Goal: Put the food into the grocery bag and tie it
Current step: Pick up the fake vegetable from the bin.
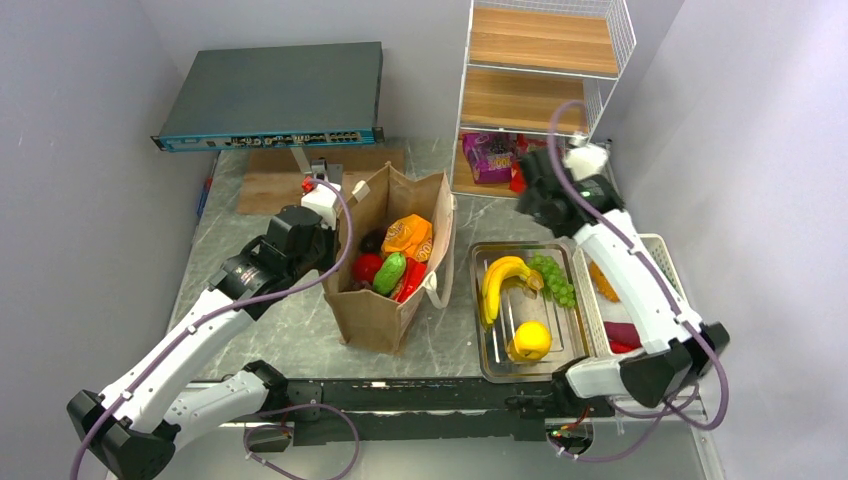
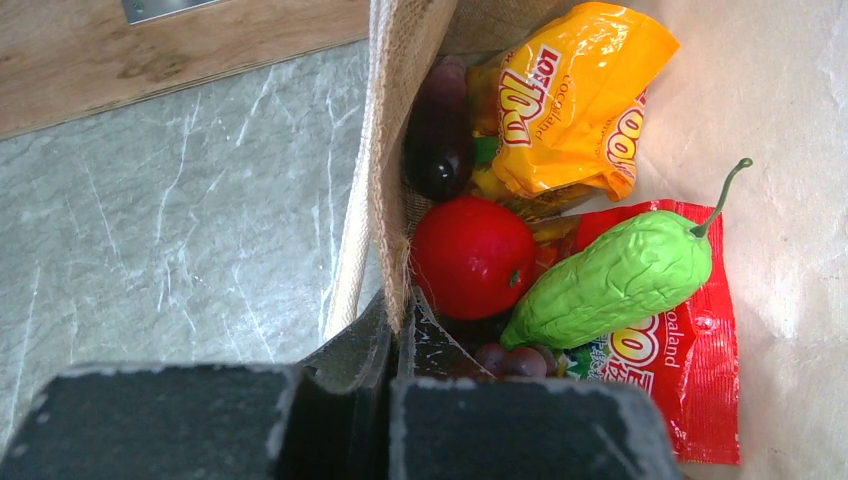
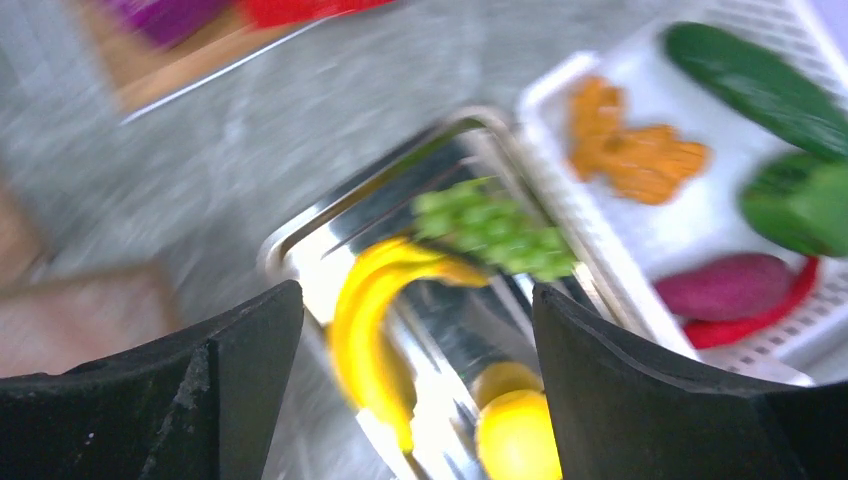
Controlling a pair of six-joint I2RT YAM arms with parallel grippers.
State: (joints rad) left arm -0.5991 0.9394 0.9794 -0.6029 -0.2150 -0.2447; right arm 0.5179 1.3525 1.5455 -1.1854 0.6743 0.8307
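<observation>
The grocery bag (image 1: 375,310) stands upright on the surface (image 1: 270,330), mouth open, and the left claw (image 2: 392,392) is clenched on its left rim, cloth pinched flat between the jaws. That is coarse woven cloth, light and floppy at the top and easy to crease, so the hold belongs on the folded rim or on the rope handle (image 1: 437,285) drooping down the right side, never mid-wall. Inside, the load is already piled up: an orange snack packet (image 2: 570,90), a red packet (image 2: 690,380), a red tomato (image 2: 470,255), a bumpy green cucumber (image 2: 615,280) and a few dark grapes (image 2: 510,358). The packets look glossy, slick and crushable; the tomato is smooth and round and likely to roll. Over to the right claw (image 3: 415,300): jaws spread wide, holding nothing, hanging above the steel tray (image 1: 490,365) in a blurred wrist view. Below it lie a banana (image 1: 497,280), green grapes (image 1: 553,275) and a lemon (image 1: 530,340). The banana looks the friendliest grip, taken across its curved middle; the grapes are knobbly and may slip, so pinch the bunch at its thickest part.
</observation>
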